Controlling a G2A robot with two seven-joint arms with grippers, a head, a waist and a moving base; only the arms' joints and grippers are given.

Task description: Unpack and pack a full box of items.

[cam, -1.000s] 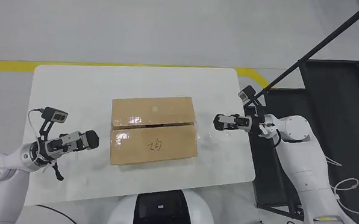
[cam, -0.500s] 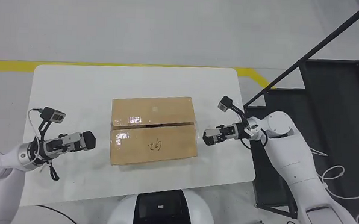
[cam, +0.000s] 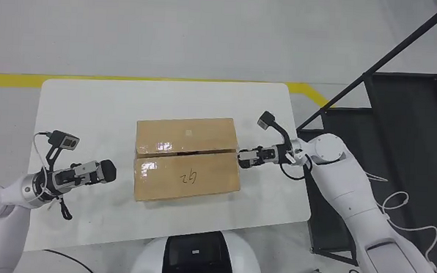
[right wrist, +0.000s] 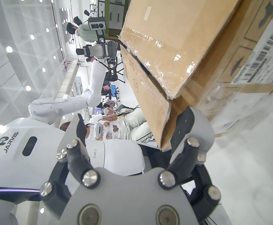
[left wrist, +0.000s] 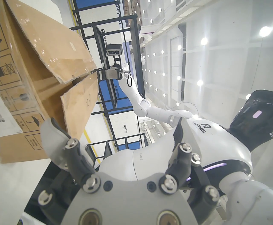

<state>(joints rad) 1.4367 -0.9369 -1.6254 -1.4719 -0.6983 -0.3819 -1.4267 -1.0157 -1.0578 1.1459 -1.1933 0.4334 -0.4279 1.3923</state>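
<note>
Right arm (cam: 329,153) has reached the flap-closed box (cam: 187,158), jaws spread.

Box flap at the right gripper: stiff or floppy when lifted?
Probably stiff: the flap looks like flat corrugated board, so it should hinge, not droop. Split tape along its edge suggests little resistance. The box may slide on the smooth table if light.

Box (cam: 185,137) brown w/ black marks; table (cam: 95,102) white; floor stripe (cam: 15,80) yellow, poss. tape.
</note>
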